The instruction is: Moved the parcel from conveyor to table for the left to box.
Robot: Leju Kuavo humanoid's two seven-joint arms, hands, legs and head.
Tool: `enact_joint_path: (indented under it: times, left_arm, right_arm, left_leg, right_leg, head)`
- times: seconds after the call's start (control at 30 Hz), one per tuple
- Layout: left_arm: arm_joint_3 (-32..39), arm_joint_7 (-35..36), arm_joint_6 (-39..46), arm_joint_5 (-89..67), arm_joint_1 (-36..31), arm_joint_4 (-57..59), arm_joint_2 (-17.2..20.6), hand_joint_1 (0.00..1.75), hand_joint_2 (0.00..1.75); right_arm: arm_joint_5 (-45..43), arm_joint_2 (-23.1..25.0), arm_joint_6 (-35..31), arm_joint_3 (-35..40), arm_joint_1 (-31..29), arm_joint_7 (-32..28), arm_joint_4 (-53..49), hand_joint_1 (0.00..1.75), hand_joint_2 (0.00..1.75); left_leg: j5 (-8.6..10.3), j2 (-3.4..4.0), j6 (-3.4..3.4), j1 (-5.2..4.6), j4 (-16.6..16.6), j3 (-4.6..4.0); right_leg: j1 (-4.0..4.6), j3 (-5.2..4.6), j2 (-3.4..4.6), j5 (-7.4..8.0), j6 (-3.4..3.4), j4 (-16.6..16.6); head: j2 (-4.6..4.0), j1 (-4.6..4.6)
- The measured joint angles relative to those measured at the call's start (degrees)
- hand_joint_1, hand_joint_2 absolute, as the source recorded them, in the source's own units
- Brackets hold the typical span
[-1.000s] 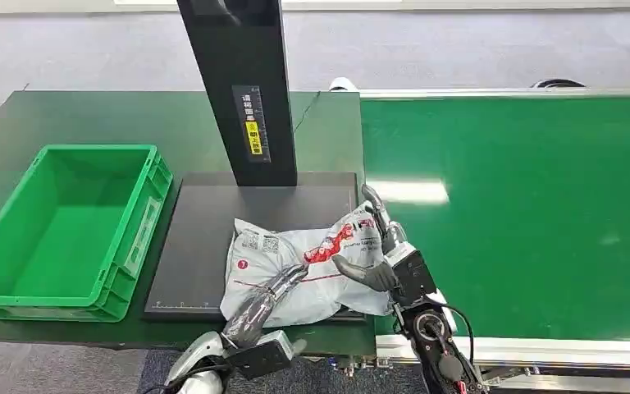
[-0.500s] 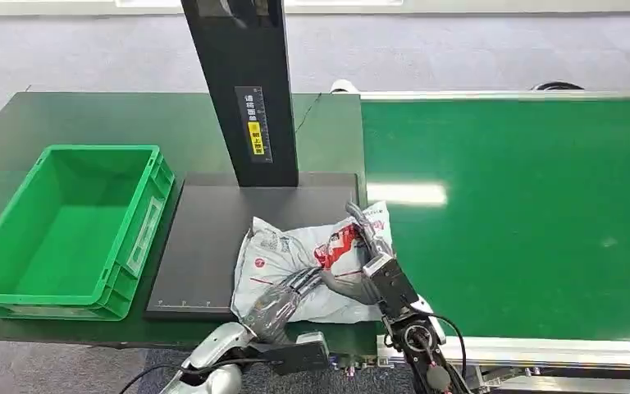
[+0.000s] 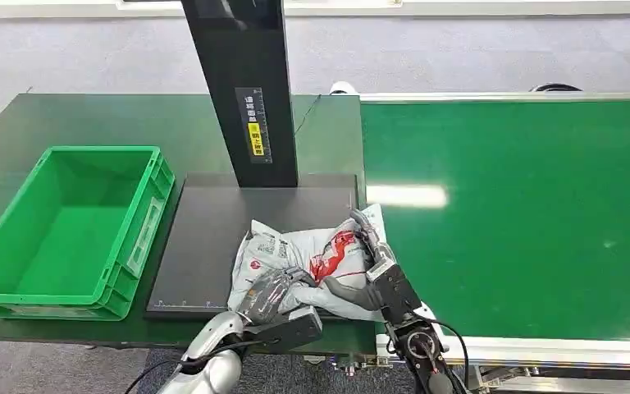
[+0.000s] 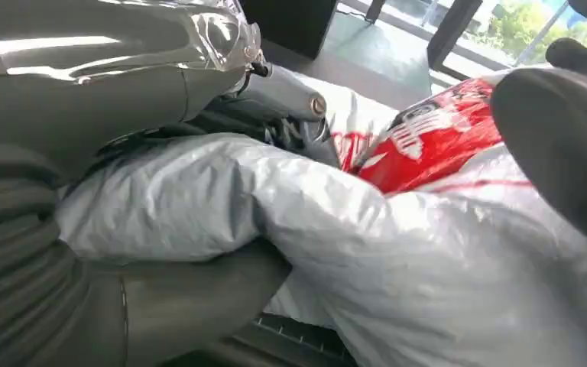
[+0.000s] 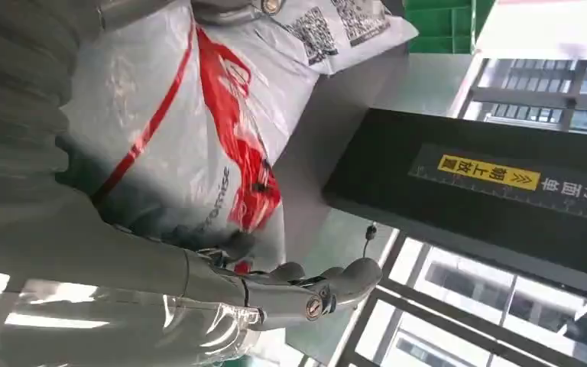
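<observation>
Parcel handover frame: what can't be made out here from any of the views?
- Parcel underside, head view: hidden by its own bulk and the left hand.
- Right hand fingertips, head view: they blend into the crumpled bag.
- Parcel label codes, right wrist view: too small to read.
- Green crate, right wrist view: cut off by the picture edge.

Even, bright overhead light. A white glare patch sits on the conveyor belt (image 3: 406,194) by the table (image 3: 131,115) edge. Wrist views are soft close up, with blown-out windows (image 5: 497,321) behind.
</observation>
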Motion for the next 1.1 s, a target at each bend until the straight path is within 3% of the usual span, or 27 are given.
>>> enact_joint_path:
  times: [0.07, 0.1, 0.2, 0.67, 0.93, 1.1]
  left_arm:
    - [0.11, 0.00, 0.00, 0.00, -0.06, 0.00, -0.07, 1.47, 1.75]
    - [0.13, 0.00, 0.00, 0.00, -0.07, 0.00, -0.09, 1.62, 1.75]
    - [0.17, 0.00, 0.04, 0.00, -0.07, 0.00, -0.11, 1.75, 1.75]
    - [1.99, -6.62, 5.72, 4.83, 2.18, -2.01, 0.24, 1.75, 1.75]
    - [4.48, -16.15, 17.81, 8.74, 5.20, -8.26, 0.70, 1.75, 1.75]
    - [5.73, -18.43, 24.33, 6.75, 6.00, -12.37, 1.51, 1.75, 1.75]
  right_arm:
    - [0.00, 0.09, 0.00, 0.00, 0.00, 0.00, -0.15, 0.00, 1.75]
    - [-0.02, 0.11, 0.00, 0.00, 0.01, 0.00, -0.17, 0.00, 1.75]
    - [0.00, 0.11, 0.02, 0.00, 0.01, 0.00, -0.28, 0.00, 1.75]
    - [0.15, 0.11, 0.00, -0.98, 1.69, 0.09, -1.88, 0.00, 1.75]
    - [-0.39, -0.02, 0.02, -1.44, 1.74, -0.22, -2.21, 0.00, 1.75]
    - [-0.96, -0.18, 0.33, -1.62, 1.69, -0.33, -2.36, 0.00, 1.75]
  left_leg:
    - [0.00, 0.00, 0.00, 0.00, 0.00, 0.02]
    - [0.00, 0.01, 0.00, 0.00, 0.00, 0.02]
    - [0.00, 0.01, 0.00, 0.00, 0.00, 0.03]
    - [-0.03, 0.03, 0.00, 0.01, 0.00, -0.12]
    - [-0.02, 0.05, -0.01, 0.01, 0.01, -0.36]
    - [-0.02, 0.05, -0.01, 0.01, 0.01, -0.52]
  right_leg:
    - [0.00, 0.00, 0.02, 0.00, 0.00, 0.00]
    - [0.00, 0.01, 0.02, 0.00, 0.00, 0.00]
    - [0.00, 0.01, 0.03, 0.00, 0.00, 0.00]
    - [0.01, -0.18, 0.07, -0.01, 0.00, 0.00]
    - [0.01, -0.45, 0.09, 0.00, 0.00, 0.01]
    - [0.01, -0.59, 0.08, 0.00, 0.00, 0.01]
  head:
    - [0.00, -0.02]
    - [0.00, -0.02]
    - [0.00, -0.02]
    - [0.00, -0.02]
    - [0.00, -0.02]
    - [0.00, -0.02]
